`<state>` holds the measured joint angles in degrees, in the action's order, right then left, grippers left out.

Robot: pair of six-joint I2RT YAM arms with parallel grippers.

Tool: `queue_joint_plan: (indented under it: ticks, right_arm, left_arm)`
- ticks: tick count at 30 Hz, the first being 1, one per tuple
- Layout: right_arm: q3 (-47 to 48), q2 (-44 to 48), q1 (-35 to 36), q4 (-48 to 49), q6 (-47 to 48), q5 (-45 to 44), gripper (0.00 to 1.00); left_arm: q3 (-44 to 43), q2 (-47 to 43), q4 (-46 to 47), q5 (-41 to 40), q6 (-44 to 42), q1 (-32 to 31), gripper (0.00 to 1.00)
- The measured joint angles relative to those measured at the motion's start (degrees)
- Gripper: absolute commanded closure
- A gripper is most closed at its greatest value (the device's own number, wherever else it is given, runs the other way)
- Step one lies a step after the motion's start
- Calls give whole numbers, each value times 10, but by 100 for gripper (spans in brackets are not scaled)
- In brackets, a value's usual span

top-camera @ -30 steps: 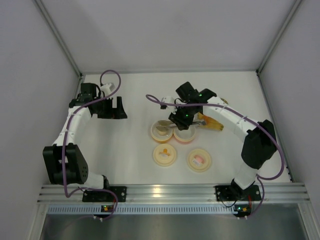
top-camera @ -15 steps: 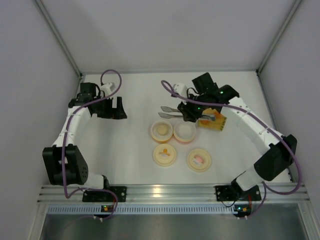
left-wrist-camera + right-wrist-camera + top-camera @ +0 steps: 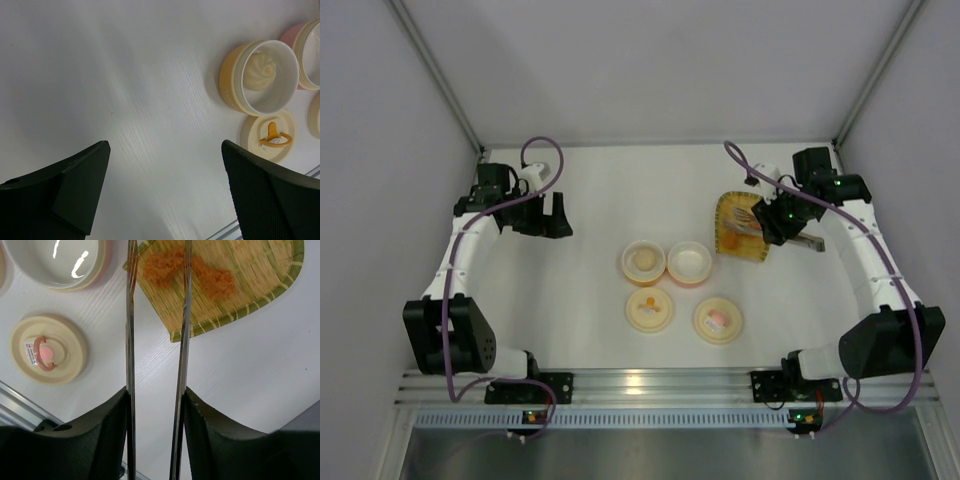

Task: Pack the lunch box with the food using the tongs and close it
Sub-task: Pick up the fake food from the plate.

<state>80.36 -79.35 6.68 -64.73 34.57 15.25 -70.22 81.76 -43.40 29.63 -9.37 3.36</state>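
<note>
Tongs (image 3: 131, 350) over chunks (image 3: 162, 267) on tray (image 3: 250, 270)

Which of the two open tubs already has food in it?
The cream-yellow tub: it holds a whitish ball, while the pink tub beside it is empty.

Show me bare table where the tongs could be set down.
Widest bare patch: the table behind the tubs, between the left hand and the tray. Another lies between the left arm and the lids. Crowded: around the tubs, lids and tray.
</note>
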Motion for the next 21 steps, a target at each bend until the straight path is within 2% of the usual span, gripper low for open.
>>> queue_joint_plan:
  ticks: [9, 21]
  right_arm:
    - [-27, 26, -1, -19, -24, -7, 48]
    - [-57, 17, -1, -10, -90, -20, 48]
  left_arm:
    - [-6, 0, -1, 2, 2, 0, 2]
    - [-6, 0, -2, 2, 2, 0, 2]
